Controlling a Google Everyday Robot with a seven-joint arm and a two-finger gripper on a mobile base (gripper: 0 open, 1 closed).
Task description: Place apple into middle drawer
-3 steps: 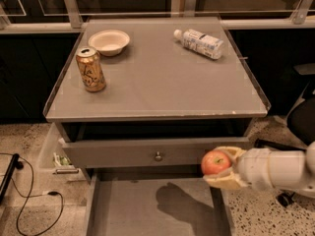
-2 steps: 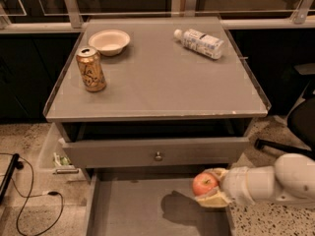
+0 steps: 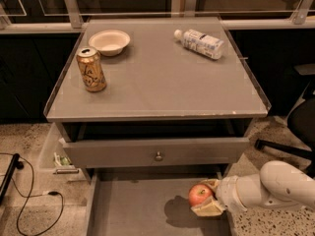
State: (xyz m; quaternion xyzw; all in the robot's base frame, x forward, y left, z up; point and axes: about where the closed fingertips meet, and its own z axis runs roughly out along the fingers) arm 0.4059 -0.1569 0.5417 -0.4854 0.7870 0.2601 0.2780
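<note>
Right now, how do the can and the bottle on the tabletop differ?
The can stands upright; the bottle lies on its side. The can is gold, at the left by the bowl; the bottle is white-labelled, back right. Both rest on the tabletop, apart from the claw, which grips the apple over the open middle drawer.

We see warm, fairly dim indoor light, mostly from overhead. The table top is the brightest zone, evenly lit, with a faint sheen along its front edge. The gripper sits low right over the open middle drawer, clamped around the apple. Both throw a soft dark shadow on the drawer floor just to their left. There are short soft shadows beside the can and the bowl. The gap under the table top is near black, and the background beyond the rail is dark too. The arm's white shell reads bright.
</note>
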